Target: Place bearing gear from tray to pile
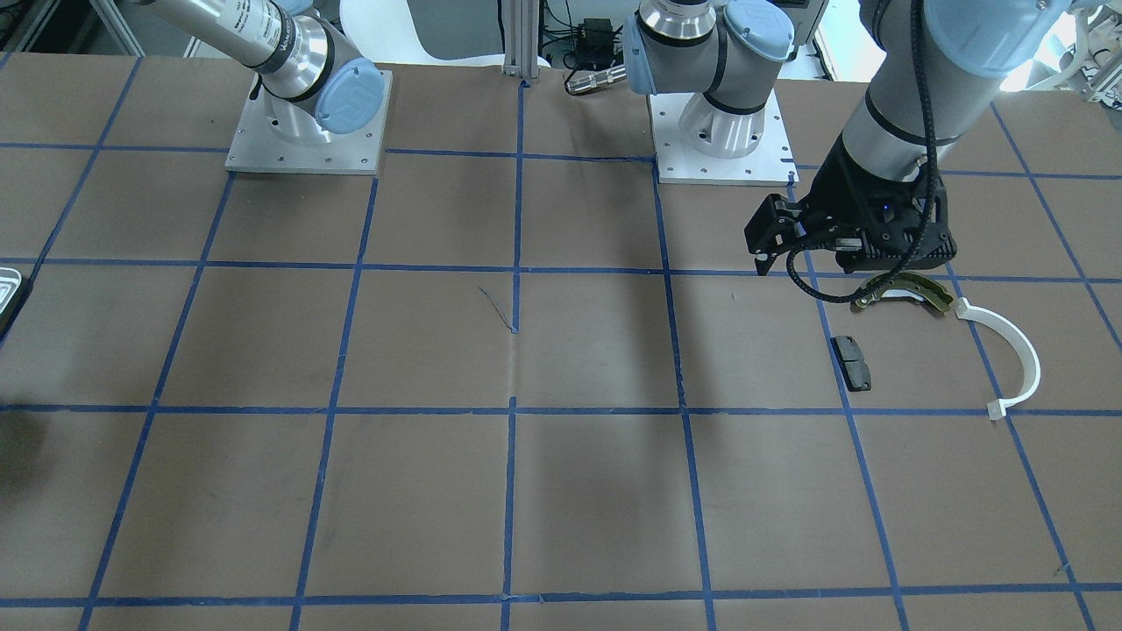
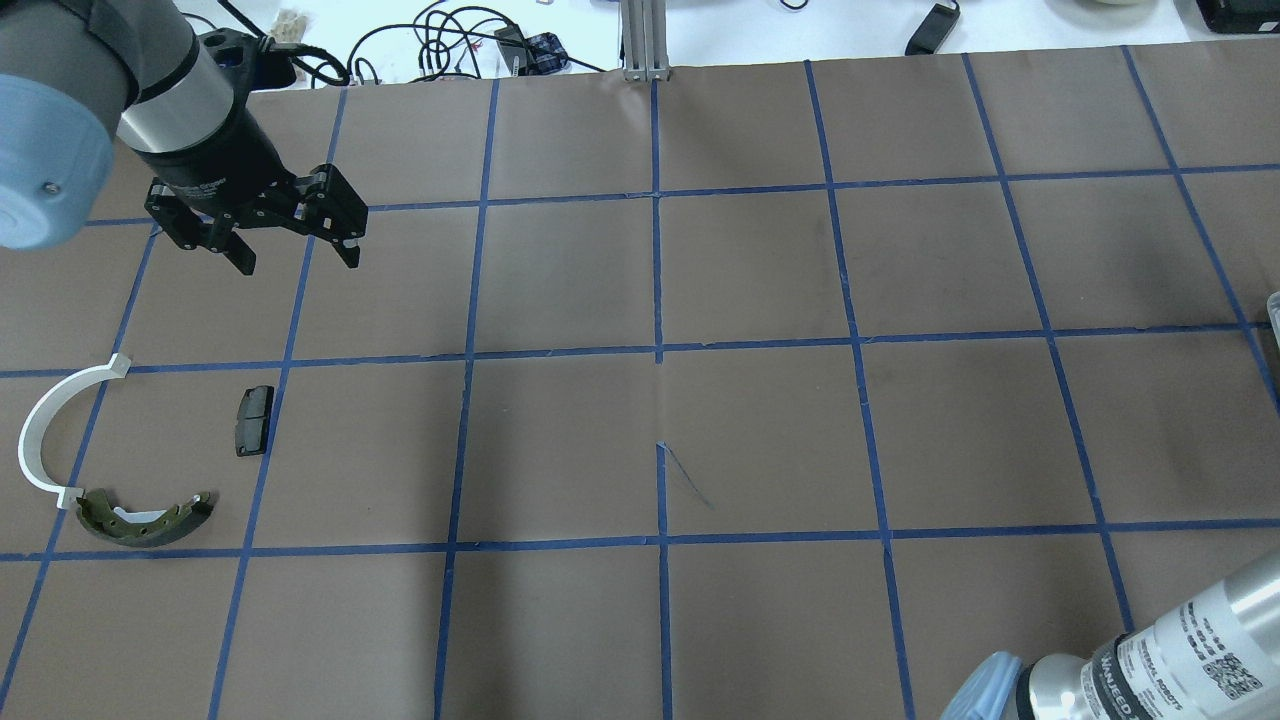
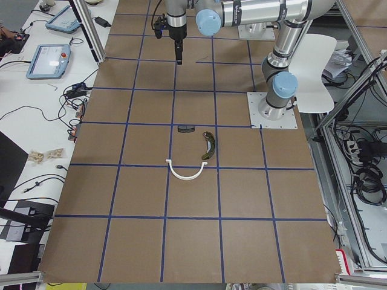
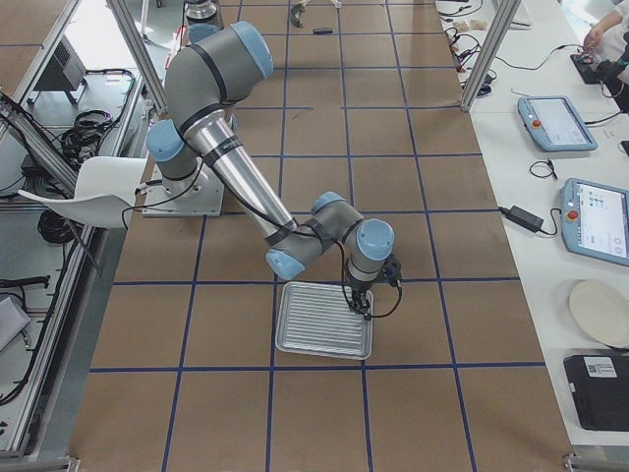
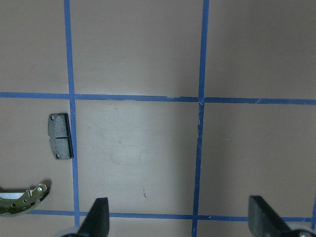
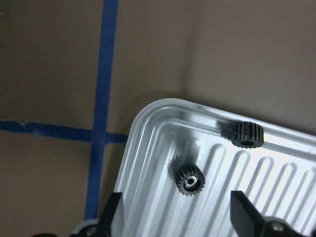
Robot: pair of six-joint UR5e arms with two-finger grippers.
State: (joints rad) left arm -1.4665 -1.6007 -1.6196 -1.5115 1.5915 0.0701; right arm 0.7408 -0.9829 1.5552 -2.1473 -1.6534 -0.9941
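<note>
Two small dark gears lie in a corner of the silvery ribbed tray (image 6: 276, 163). One has a silvery bearing centre (image 6: 189, 180); the other (image 6: 248, 135) is all dark. My right gripper (image 6: 178, 217) is open just above them, over the tray (image 4: 314, 324). The pile holds a brass-and-black brake shoe (image 2: 145, 515), a white half-ring (image 2: 45, 420) and a dark pad (image 2: 253, 420). My left gripper (image 2: 298, 258) is open and empty, above the table beyond the pile. In the left wrist view it (image 5: 180, 222) looks down on the pad (image 5: 60, 136).
The table is brown paper with a blue tape grid. Only a sliver of the tray shows at the edge of the front view (image 1: 7, 294). The arm bases stand on metal plates (image 1: 307, 131) at the robot's side. Tablets and cables lie off the table's far side.
</note>
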